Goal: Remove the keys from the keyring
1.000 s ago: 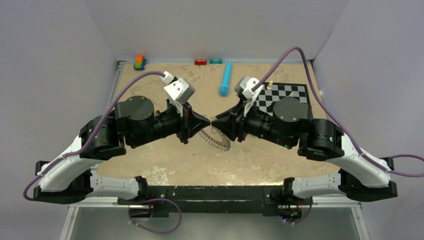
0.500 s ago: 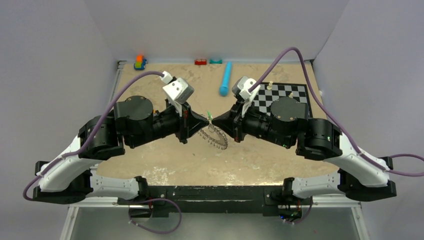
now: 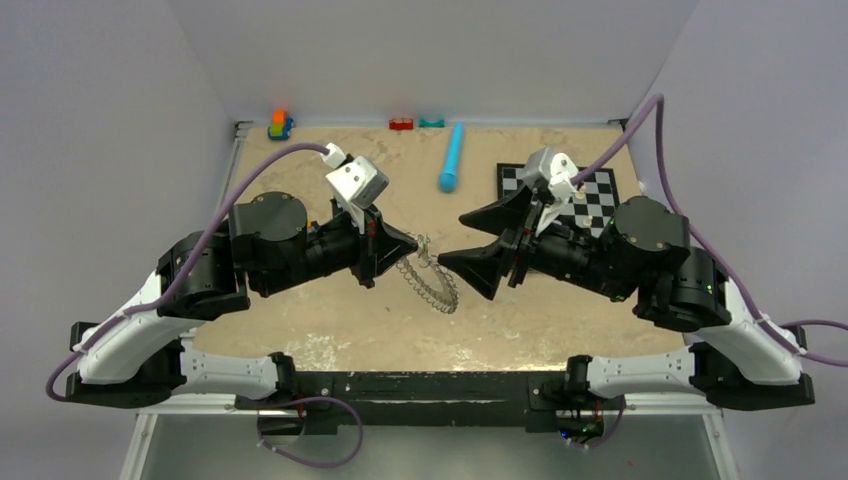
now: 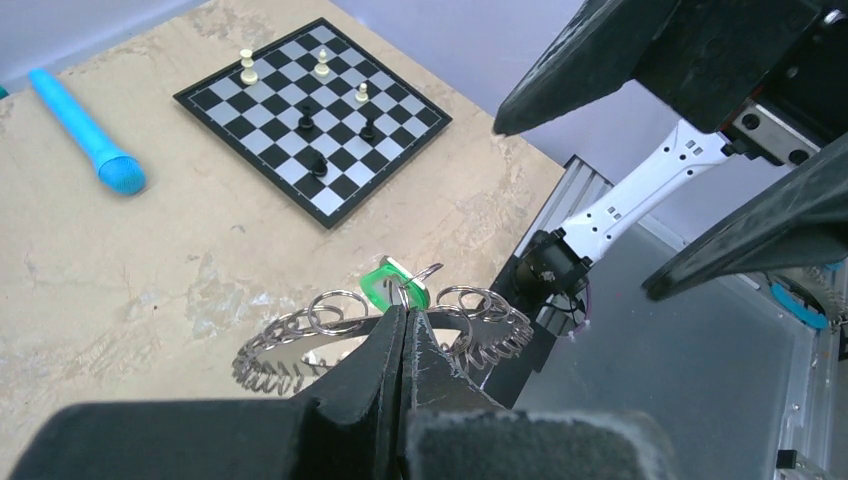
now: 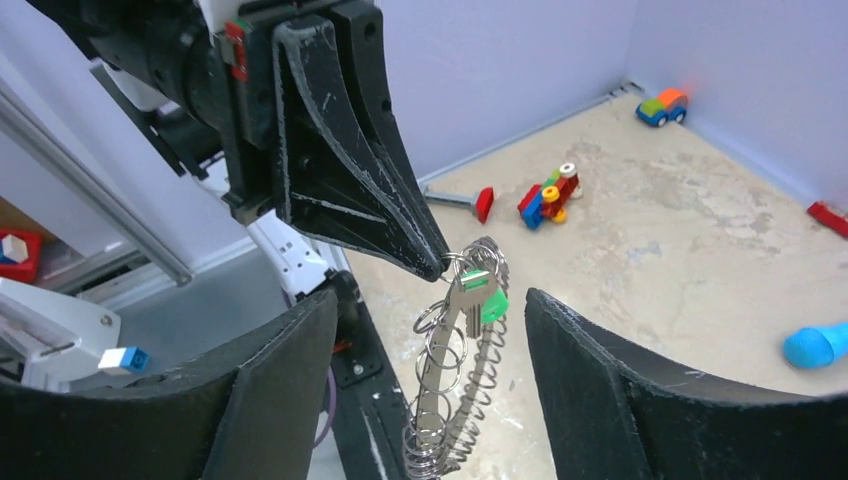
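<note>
My left gripper (image 3: pixel 412 243) is shut on the top of the keyring (image 3: pixel 432 275), a thin grey hoop rimmed with small silver loops, which hangs from it above the table. In the left wrist view the pads (image 4: pixel 405 318) pinch the keyring (image 4: pixel 290 345) just below the green-headed key (image 4: pixel 393 283). My right gripper (image 3: pixel 452 238) is open and empty, just right of the ring. In the right wrist view the keyring (image 5: pixel 450 400) and the green-headed key (image 5: pixel 490 303) with its silver blade hang between my wide-apart fingers (image 5: pixel 290 350), below the left gripper (image 5: pixel 435 265).
A blue cylinder (image 3: pixel 451 160) lies at the back centre. A chessboard (image 3: pixel 590 190) with a few pieces lies at the back right, partly under the right arm. Small toys (image 3: pixel 280 124) line the back edge. A brick toy (image 5: pixel 545 195) lies on the table.
My right gripper has opened and drawn back to the right, away from the keyring. The ring now hangs from the left gripper alone, which has hardly moved.
</note>
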Motion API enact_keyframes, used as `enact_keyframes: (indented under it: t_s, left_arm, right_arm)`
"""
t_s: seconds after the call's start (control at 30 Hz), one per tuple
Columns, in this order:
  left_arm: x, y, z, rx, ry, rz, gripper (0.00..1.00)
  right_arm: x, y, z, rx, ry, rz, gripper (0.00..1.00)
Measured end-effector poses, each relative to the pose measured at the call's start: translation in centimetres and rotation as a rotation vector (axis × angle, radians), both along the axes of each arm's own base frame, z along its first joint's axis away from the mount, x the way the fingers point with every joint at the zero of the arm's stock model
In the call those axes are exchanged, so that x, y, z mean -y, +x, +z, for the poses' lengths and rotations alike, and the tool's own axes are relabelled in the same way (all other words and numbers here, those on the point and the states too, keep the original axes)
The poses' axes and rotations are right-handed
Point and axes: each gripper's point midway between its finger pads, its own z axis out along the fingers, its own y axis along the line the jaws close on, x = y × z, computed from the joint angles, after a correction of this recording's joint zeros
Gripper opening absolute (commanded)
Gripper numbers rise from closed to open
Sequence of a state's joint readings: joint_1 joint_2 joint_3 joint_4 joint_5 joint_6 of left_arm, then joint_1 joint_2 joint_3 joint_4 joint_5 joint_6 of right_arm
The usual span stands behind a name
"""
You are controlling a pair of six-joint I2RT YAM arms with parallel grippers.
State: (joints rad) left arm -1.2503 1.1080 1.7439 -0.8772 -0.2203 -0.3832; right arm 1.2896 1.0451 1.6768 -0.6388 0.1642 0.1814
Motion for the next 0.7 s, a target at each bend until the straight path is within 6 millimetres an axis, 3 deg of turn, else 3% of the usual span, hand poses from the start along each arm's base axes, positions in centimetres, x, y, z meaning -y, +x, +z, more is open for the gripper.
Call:
enact_keyframes:
  t_s: [0.2,0.5,0.7]
  left_arm:
    - [0.0,0.0,0.0,0.000,0.000,-0.001,0.00]
    - [0.0,-0.1,0.1,0.000,-0.002,-0.004,0.00]
    - [0.0,-0.1,0.2,0.000,-0.004,-0.006,0.00]
  right_arm:
    - [0.2,0.1,0.5,0.008,0.015,-0.011,0.64]
    - [-3.3,1.5,-2.7,-0.015,-0.096,-0.029,0.58]
    - [-3.2,1.7,-2.7,-0.013,-0.099,-0.041,0.53]
